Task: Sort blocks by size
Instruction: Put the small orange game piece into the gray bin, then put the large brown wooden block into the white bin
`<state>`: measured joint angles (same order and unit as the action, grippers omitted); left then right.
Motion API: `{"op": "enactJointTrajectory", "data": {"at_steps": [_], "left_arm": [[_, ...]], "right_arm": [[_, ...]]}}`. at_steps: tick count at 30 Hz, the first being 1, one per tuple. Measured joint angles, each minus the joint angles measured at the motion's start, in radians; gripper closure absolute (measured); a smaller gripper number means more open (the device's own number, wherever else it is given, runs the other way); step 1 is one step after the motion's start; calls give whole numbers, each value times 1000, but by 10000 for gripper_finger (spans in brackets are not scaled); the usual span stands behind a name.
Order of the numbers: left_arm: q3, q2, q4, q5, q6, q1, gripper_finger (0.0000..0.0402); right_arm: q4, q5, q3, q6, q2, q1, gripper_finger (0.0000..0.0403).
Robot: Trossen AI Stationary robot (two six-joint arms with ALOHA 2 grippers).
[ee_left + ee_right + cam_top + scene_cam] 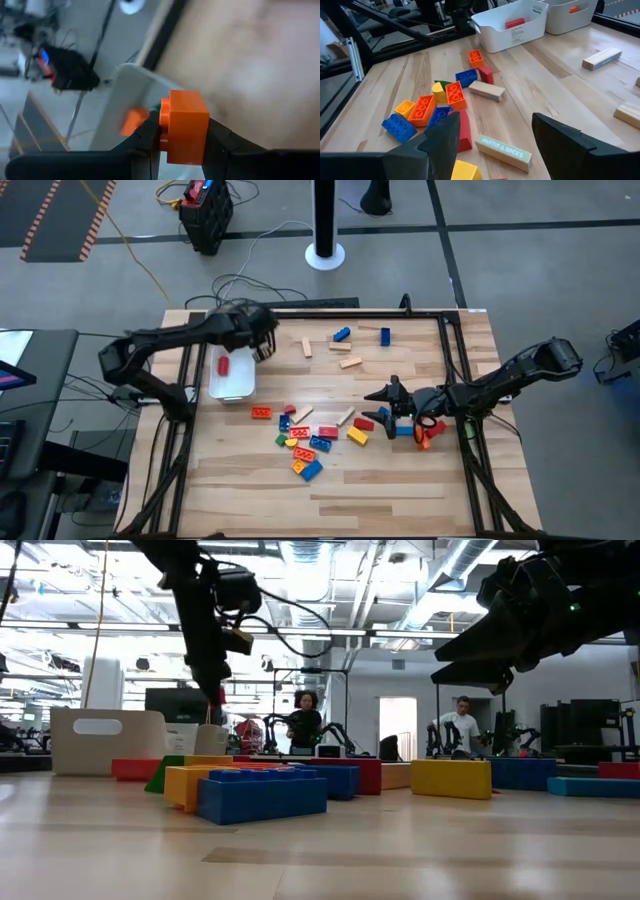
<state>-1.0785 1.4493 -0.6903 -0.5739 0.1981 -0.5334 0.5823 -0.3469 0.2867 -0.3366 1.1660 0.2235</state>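
Two white trays (520,37) stand side by side. One red block (222,364) lies inside one tray. One orange block (186,125) is held just beside the trays. Five tan bars (350,362) and two lone blue blocks (342,334) lie well apart from the trays. Two people (303,720) stand far behind them.

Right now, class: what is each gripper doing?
Left gripper: shut on an orange block, above the white tray.
Right gripper: open, holding nothing.

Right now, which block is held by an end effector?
The small orange block, clamped in the left end effector by the white tray. All other blocks lie loose on the table or in a tray.
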Motion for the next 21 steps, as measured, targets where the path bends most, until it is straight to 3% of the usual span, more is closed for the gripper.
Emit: {"op": "enactJointTrajectory", "data": {"at_steps": [7,12,18,21], "left_arm": [[62,30,100,65,-27,-153,303],[84,41,123,73,-12,-221,243],[79,11,96,78,-30,-245,183],[79,-16,105,150,-63,-239,178]], "right_arm": [[-42,-6,0,4,0,24,129],[-69,-6,0,22,-9,17,129],[-50,-20,87,110,-89,-148,129],[-160,64,180,78,-128,-270,129]]}}
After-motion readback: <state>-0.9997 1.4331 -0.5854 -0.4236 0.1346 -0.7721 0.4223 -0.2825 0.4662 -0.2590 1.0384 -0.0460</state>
